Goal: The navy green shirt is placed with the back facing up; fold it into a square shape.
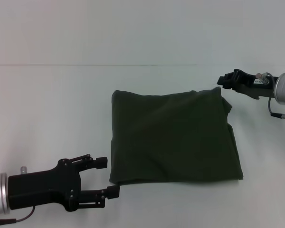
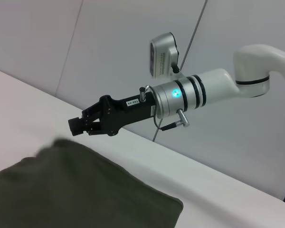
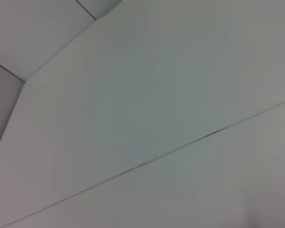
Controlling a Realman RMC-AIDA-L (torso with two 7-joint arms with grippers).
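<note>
The navy green shirt (image 1: 173, 137) lies folded into a rough square on the white table (image 1: 47, 104), its edges slightly uneven on the right. My left gripper (image 1: 108, 176) is open at the shirt's near left corner, one finger on each side of the corner's edge and holding nothing. My right gripper (image 1: 222, 79) hovers just beyond the far right corner, shut and holding nothing. The left wrist view shows the shirt (image 2: 76, 190) with the right gripper (image 2: 76, 125) a little above its corner. The right wrist view shows only bare table and some wall.
A thin seam (image 1: 95, 65) runs across the table behind the shirt. White table surface surrounds the shirt on all sides. A pale wall stands behind the right arm, which has a mounted camera.
</note>
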